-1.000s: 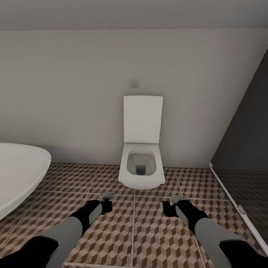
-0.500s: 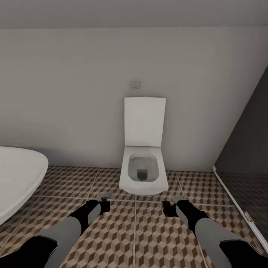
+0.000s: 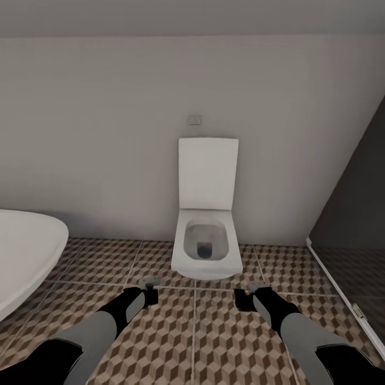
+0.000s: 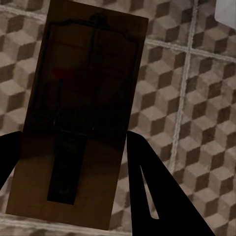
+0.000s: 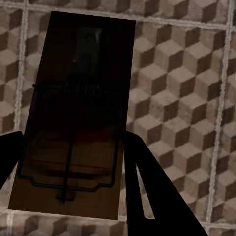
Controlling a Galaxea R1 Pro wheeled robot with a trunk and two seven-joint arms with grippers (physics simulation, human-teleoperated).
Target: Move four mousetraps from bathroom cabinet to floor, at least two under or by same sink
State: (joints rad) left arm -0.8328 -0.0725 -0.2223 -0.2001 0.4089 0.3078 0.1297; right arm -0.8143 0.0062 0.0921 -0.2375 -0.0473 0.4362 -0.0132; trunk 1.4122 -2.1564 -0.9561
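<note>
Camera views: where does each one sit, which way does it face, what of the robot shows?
Head view: up on the head, facing forward and down at the toilet, sink and bathroom floor; both forearms show.
Left wrist view: on the left arm, looking along the dark jaws holding a mousetrap above tile.
Right wrist view: same on the right arm, another mousetrap in its jaws.
Shared: cube-pattern tile in all three.

Toilet (image 3: 205,251) ahead, sink (image 3: 27,256) left, seemingly open floor (image 3: 192,337) between.
</note>
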